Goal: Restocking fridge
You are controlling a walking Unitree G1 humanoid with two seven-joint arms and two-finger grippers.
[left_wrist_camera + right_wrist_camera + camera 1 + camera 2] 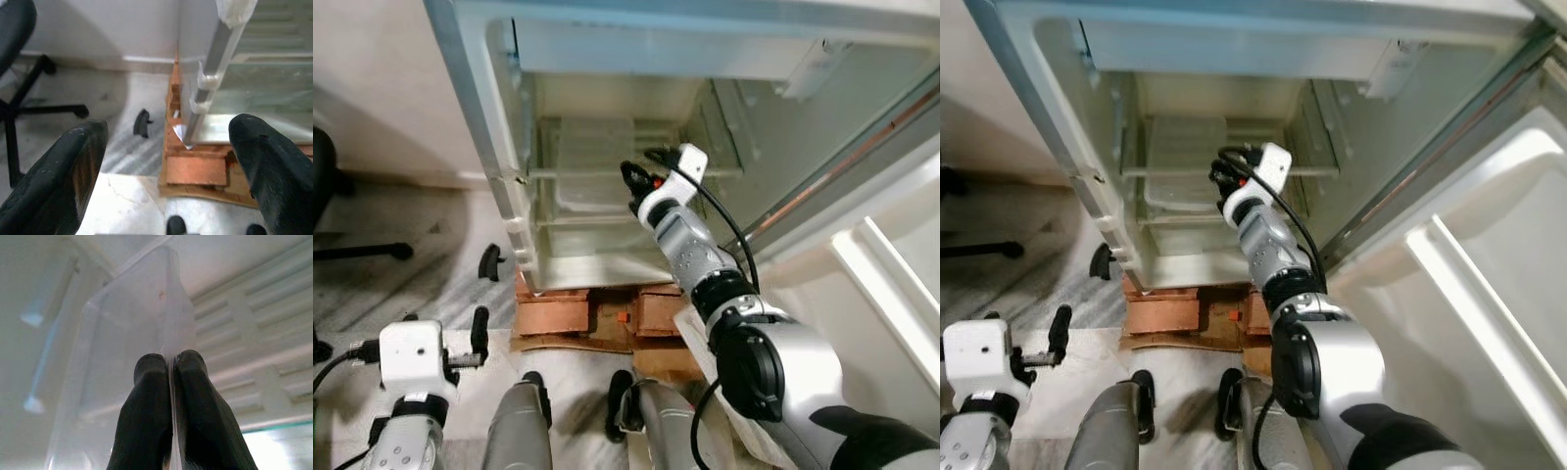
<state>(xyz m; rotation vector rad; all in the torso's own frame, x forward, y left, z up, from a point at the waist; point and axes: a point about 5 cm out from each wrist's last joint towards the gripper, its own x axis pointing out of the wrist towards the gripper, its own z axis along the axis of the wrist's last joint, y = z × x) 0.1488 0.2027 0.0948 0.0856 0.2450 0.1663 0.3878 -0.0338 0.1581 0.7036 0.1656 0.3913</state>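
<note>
The fridge (504, 186) stands open in front of me, its lower shelves nearly bare. A clear plastic container (1183, 162) sits on a glass shelf inside. My right arm reaches into the fridge, and the right gripper (634, 184) is shut on the container's thin side wall (132, 318); in the right wrist view the two fingertips (149, 369) pinch the wall between them. My left gripper (445, 328) hangs low at the left above the floor, open and holding nothing, its fingers (73, 161) spread wide.
The fridge rests on red bricks (553, 313). The open door (891, 284) with its white racks stands at the right. A small black object (491, 261) lies on the marble floor, and an office chair base (362, 252) is at the far left.
</note>
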